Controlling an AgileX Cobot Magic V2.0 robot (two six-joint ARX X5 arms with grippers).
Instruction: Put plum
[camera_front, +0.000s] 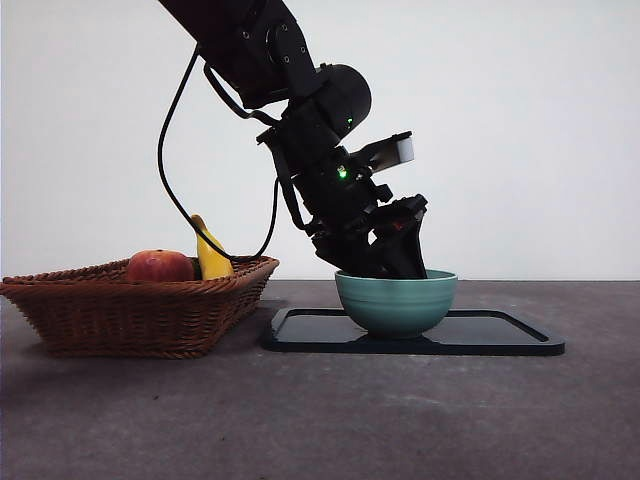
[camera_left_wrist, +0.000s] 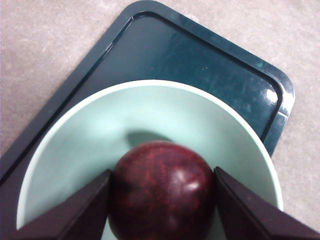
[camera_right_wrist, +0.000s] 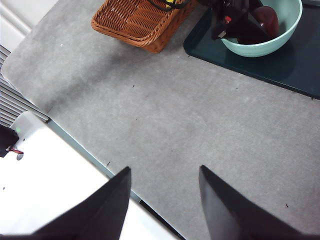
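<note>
One plum clamped in the left gripper, inside the bowl.
The green bowl stands on a dark tray; the right gripper waits apart, jaws spread, above the surface.

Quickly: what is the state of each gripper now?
Left gripper: closed on the plum, inside the bowl.
Right gripper: open, holding nothing.

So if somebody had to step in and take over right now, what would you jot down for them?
Left tool: shut on the plum, lowered inside the green bowl on the dark tray.
Right tool: open, waiting away over bare table, holding nothing.
Done: plum carried into the bowl.
Left: open the left tool to release the plum, then lift that arm clear.
Red fruit and banana sit in the wicker basket.
</note>
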